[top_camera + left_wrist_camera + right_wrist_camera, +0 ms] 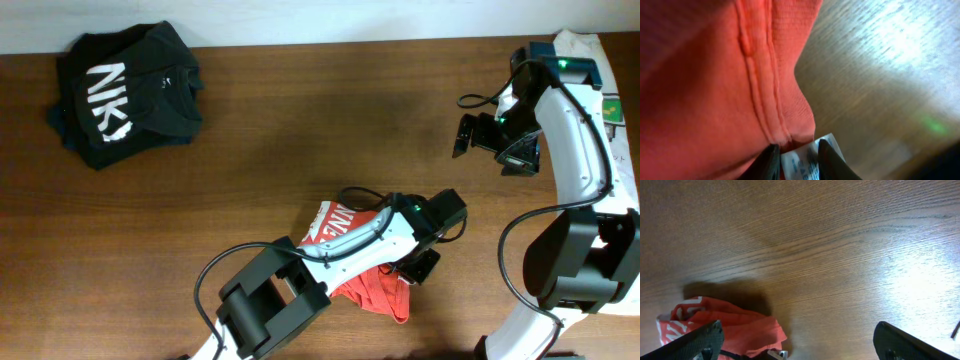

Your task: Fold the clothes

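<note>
Left gripper (799, 167) part open at T-shirt (700, 90), white label (826, 142) illegible

left arm (345, 240): white link, black joints | right arm (578, 140): white shell, green light | cables (212, 265): black | fingers (697, 339): black

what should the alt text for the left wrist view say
Extreme close-up of an orange-red T-shirt, its double-stitched seam running down the frame, met at the bottom edge by the left tool, whose dark fingers stand apart around a white care label. A blurred wooden table with bright glare fills the right side.
</note>
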Robot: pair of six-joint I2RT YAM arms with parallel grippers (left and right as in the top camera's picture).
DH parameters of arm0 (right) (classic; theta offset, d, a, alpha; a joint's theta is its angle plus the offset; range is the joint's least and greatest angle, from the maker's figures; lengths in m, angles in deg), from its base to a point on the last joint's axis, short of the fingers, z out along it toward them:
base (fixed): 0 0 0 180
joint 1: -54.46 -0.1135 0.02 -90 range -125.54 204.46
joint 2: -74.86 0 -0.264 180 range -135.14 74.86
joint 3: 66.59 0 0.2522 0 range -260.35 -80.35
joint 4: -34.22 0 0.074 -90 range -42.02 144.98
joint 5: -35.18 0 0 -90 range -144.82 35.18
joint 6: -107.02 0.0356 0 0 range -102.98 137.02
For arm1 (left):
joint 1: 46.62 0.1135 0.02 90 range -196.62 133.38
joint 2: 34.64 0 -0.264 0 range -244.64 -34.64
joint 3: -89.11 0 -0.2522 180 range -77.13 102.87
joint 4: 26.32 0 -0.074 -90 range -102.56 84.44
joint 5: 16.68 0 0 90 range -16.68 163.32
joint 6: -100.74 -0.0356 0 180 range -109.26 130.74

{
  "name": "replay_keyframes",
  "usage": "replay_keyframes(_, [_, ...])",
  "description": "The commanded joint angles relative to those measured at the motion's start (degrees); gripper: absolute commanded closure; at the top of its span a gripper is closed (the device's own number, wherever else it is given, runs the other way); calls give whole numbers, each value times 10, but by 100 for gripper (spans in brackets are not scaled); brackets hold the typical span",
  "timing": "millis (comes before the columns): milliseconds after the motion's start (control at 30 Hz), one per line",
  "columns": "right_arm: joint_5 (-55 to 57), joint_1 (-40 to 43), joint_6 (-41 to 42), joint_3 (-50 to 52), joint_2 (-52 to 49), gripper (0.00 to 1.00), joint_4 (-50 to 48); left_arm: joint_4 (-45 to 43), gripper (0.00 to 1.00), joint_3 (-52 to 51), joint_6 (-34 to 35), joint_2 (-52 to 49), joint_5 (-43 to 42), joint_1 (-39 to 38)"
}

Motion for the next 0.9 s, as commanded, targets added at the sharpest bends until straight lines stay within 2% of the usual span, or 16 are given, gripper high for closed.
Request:
replay_keyframes(0, [-1,-4,-4,-5,4,1,0,72,64,96,-12,3,-21,-6])
replay_keyframes(67, [-1,-4,-4,-5,4,1,0,152,53,176,-31,5,-15,-3])
replay_keyframes(133, [-1,-4,-4,-5,4,1,0,234,50,268,-31,5,28,9])
replay_keyframes(167, [-1,-4,-4,-5,4,1,0,260,36,303,-31,5,51,18])
replay_keyframes(200, [-1,-4,-4,-5,4,1,0,286,8,336,-31,5,82,33])
replay_keyframes(233, [-1,-4,-4,-5,4,1,0,316,1,370,-30,6,114,61])
replay_keyframes(333, [-1,-4,-4,-5,4,1,0,343,1,386,-31,7,150,149])
replay_keyframes(367, [-1,-4,-4,-5,4,1,0,351,1,383,-32,5,158,199])
replay_keyframes(433, [-1,-4,-4,-5,4,1,0,357,1,371,-69,5,127,278])
replay_keyframes(533, [-1,-4,-4,-5,4,1,0,357,1,315,-161,5,1,378])
replay_keyframes(600, [-1,-4,-4,-5,4,1,0,352,1,256,-276,5,-139,431])
replay_keyframes(633, [-1,-4,-4,-5,4,1,0,335,1,195,-365,5,-232,453])
replay_keyframes(667, [-1,-4,-4,-5,4,1,0,313,1,142,-410,5,-284,460])
replay_keyframes(733, [-1,-4,-4,-5,4,1,0,260,1,46,-434,5,-331,462])
replay_keyframes(867, [-1,-4,-4,-5,4,1,0,112,1,-132,-434,5,-418,459])
